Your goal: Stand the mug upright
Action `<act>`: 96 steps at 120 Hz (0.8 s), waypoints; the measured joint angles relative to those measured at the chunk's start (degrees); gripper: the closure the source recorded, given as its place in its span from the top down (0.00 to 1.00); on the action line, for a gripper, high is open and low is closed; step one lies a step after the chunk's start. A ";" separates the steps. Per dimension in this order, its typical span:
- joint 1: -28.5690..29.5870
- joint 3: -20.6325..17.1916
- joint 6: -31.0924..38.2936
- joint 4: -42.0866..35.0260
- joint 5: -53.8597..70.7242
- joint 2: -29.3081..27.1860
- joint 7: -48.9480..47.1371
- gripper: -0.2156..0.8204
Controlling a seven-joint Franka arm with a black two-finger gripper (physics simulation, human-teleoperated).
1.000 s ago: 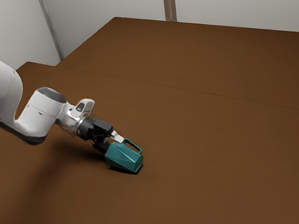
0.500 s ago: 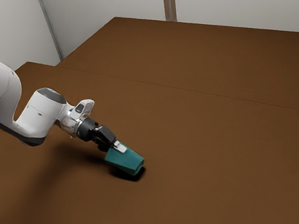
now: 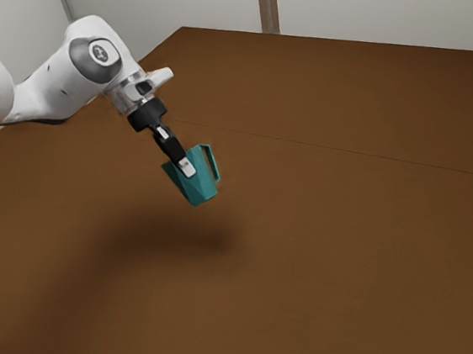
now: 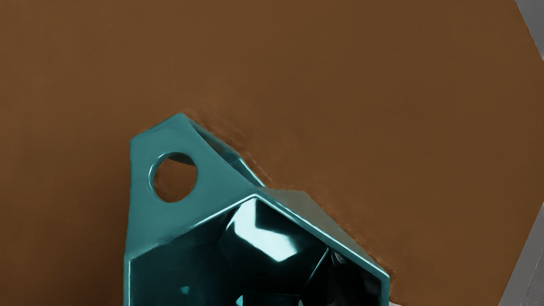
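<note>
Starting at the exterior view's left, can see the white arm (image 3: 60, 82) reaching in above the brown bench (image 3: 336, 280), bent and then angled down toward the exterior view's right. Next along, at the end of the black wrist piece, find the pincer (image 3: 188, 169) pointing down at a slant. Closed on the mug (image 3: 197, 188), bearing it well clear of the bench; can see one pale fingertip against its outer wall, but cannot tell the exact spread.

Can see the teal, many-sided mug tilted in mid-air, not upright: mouth toward the pincer and the exterior view's left, base down toward the exterior view's right. From the wrist view, can look over the rim into a dark, glossy inside with bright glints, and can make out a round hole through the handle (image 3: 214, 164). In the exterior view, find that handle on the mug's right side.

Beneath, on the bench, notice a soft shadow (image 3: 188, 235), apart from the mug. Farther right and behind, can see a brown upright strip (image 3: 269, 7) against the pale wall (image 3: 389, 15).
</note>
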 joint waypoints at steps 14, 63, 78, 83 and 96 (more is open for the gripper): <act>-1.30 -0.72 9.05 -2.09 10.54 1.15 -4.44 0.04; -1.89 -0.77 33.20 -12.82 19.80 2.65 -16.42 0.03; -1.87 -0.72 34.79 -13.11 20.17 3.23 -18.98 0.03; -1.87 -0.72 35.04 -13.15 20.21 3.37 -19.72 0.05; -1.87 -0.72 35.11 -13.15 20.12 3.47 -21.34 0.28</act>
